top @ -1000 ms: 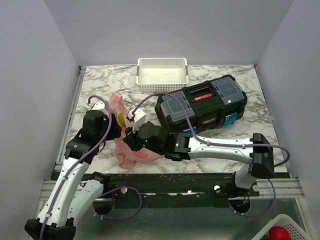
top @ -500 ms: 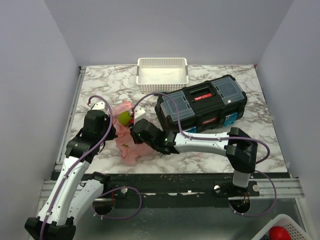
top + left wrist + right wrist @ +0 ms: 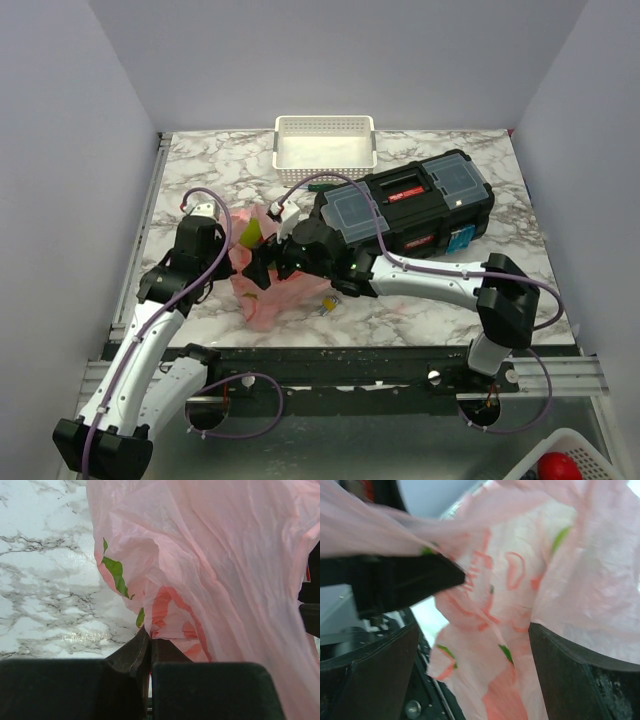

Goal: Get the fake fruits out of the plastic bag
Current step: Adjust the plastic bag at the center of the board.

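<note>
Left end effector on plastic bag

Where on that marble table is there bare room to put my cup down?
Bare marble shows in the far left corner, between the white basket and the left edge of the table, and right of the black toolbox. Crowded: around the pink bag, where the left arm and right arm meet, and the near edge under the right arm.
</note>
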Controlling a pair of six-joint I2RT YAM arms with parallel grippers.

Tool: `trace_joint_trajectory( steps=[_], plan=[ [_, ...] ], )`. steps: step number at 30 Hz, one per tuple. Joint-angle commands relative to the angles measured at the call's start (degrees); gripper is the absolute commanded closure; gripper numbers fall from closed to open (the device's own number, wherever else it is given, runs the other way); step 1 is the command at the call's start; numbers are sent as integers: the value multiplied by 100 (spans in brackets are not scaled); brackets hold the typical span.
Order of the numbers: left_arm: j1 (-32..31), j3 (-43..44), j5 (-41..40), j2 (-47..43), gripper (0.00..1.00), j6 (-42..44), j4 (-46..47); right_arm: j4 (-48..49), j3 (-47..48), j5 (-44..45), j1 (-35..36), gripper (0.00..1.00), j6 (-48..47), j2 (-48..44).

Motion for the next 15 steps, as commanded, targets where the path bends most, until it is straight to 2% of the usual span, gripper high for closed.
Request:
trace_joint_trajectory(
  steps=[1, 2, 4, 5, 7, 10, 13, 15],
  plan=[
    [14, 197, -80, -88, 100, 9, -345, 487, 150, -604, 28, 7, 221, 15],
    [13, 243, -81, -92, 100, -18, -423, 415, 246, -464, 31, 8, 242, 102],
    [5, 293, -95, -171, 100, -98, -490, 306, 382, -166, 32, 19, 256, 299],
    [10, 323, -74, -218, 100, -112, -512, 291, 413, -74, 32, 28, 251, 391],
    [13, 429, 18, -326, 90, -137, -606, 333, 425, 17, 33, 42, 288, 552],
    [12, 612, 218, -433, 69, -118, -810, 566, 353, -190, 28, 54, 420, 765],
    [12, 750, 609, -605, 61, -177, -1040, 885, 223, -652, 42, 60, 710, 968],
    [8, 682, 1320, -826, 57, -246, -1006, 1050, 129, -772, 42, 64, 983, 1070]
  ],
)
